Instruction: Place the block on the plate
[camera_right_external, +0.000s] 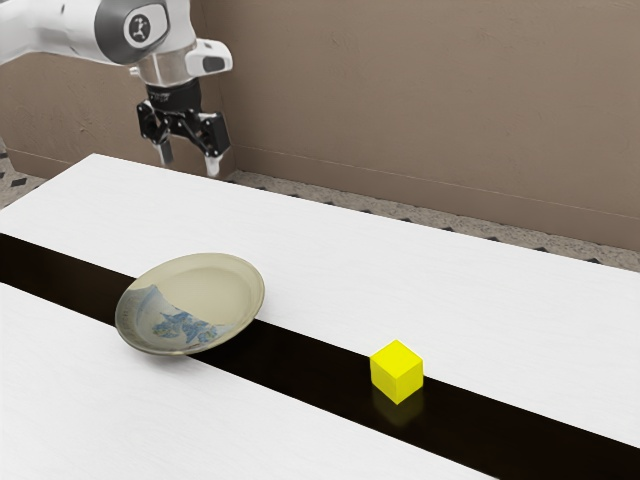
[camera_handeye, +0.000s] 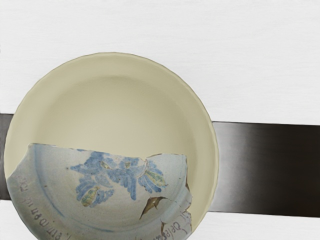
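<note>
The hand (camera_right_external: 189, 158) is hanging higher than the plate (camera_right_external: 225, 280), its fingers standing well apart, gripping nothing. The wrist view is cutting off part of the plate's rim. Both plate and yellow block (camera_right_external: 397, 371) are resting on the white worktop's (camera_right_external: 450, 290) dark strip (camera_right_external: 300, 360), the block sitting well apart, towards the exterior view's right. Beyond the plate, a brown wall (camera_right_external: 430, 120) is rising.

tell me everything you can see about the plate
The plate is round and shallow with a raised rim, ceramic-looking. Most of it is plain beige; one side has a jagged-edged grey-blue section with blue flowers, lettering and small brown patches. It sits face up across the table's dark stripe, overlapping the white on both sides. It is empty, and the block stands apart from it.
</note>
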